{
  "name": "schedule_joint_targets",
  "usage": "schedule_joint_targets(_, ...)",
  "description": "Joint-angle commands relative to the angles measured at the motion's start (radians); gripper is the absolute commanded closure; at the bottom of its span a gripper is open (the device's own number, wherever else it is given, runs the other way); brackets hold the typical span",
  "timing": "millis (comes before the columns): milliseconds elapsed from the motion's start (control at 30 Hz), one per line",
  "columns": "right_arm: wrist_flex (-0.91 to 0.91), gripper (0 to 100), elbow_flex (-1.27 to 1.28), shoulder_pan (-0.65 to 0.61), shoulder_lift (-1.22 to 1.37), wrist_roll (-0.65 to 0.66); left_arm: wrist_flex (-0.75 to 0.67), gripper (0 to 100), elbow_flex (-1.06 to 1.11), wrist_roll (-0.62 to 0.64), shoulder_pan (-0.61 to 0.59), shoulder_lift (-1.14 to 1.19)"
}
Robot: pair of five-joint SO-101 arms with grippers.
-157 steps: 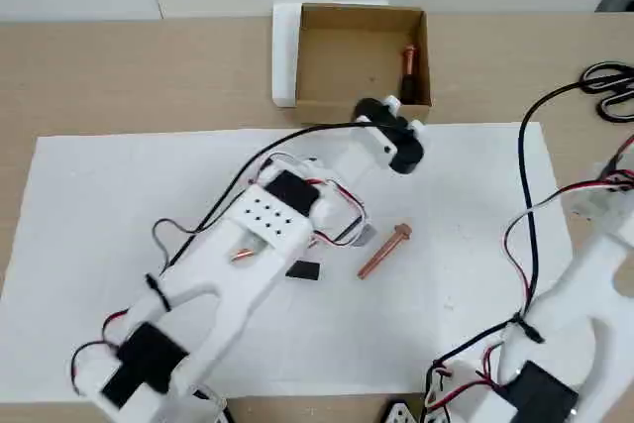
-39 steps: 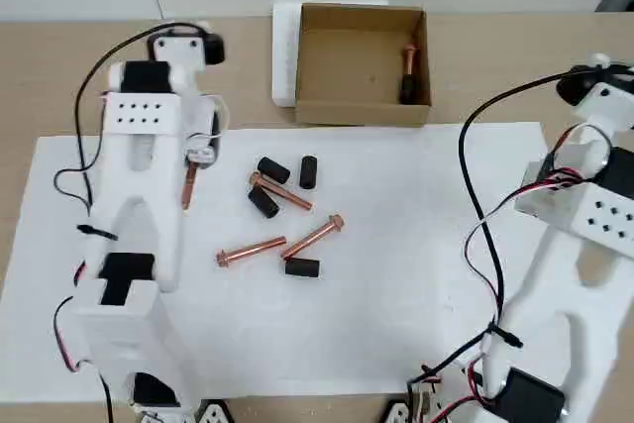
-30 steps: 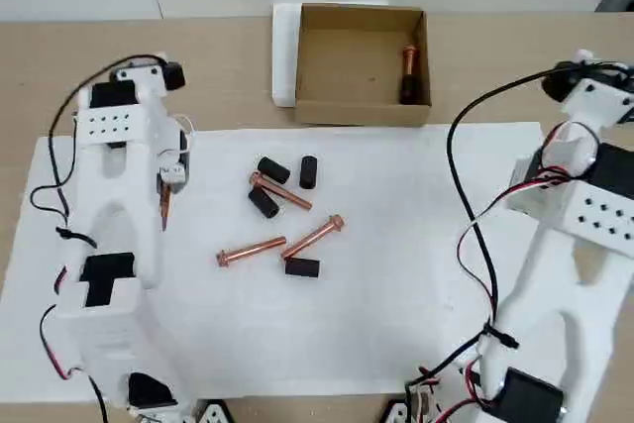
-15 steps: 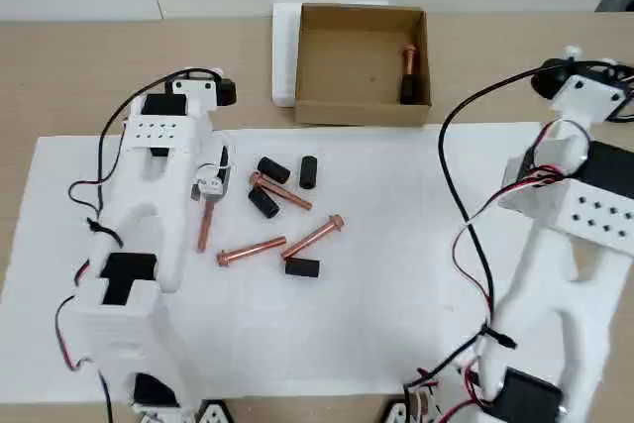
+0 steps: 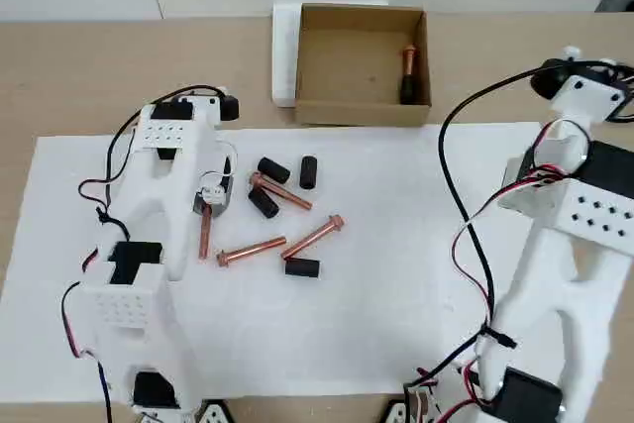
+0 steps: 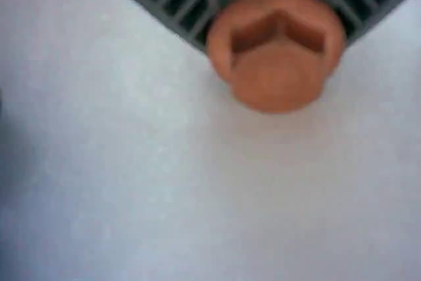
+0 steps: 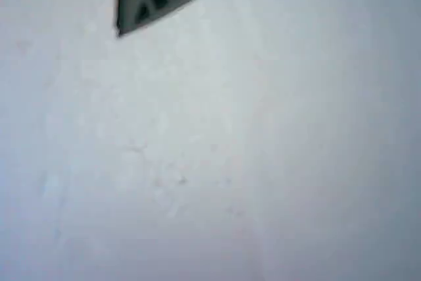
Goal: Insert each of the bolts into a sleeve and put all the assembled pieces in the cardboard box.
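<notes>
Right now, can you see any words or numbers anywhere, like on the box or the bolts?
None: no words, numbers or signs can be read on the cardboard box, the white sheet, or the bolt held in the left gripper.

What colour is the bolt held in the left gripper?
The bolt is copper-coloured; the left wrist view shows it best.

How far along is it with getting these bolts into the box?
Done: one assembled piece lies in the cardboard box. In hand: the left gripper grips a bolt over the white sheet, not yet in a sleeve. Left: three loose bolts and four black sleeves lie on the sheet, so four pieces remain to assemble and box.
</notes>
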Motion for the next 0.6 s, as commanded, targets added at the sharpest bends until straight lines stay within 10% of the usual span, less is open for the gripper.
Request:
schedule_joint_targets(0,-0.008,79.0,-0.002,0.001,-0.036,0.002,-0.038,93,0.005,-0.002,0.006,0.018)
schedule_joint_targets(567,-0.018,78.9,-0.002,-0.005,-0.036,0.005,0.049,99,-0.002,-0.005,0.040,-0.342)
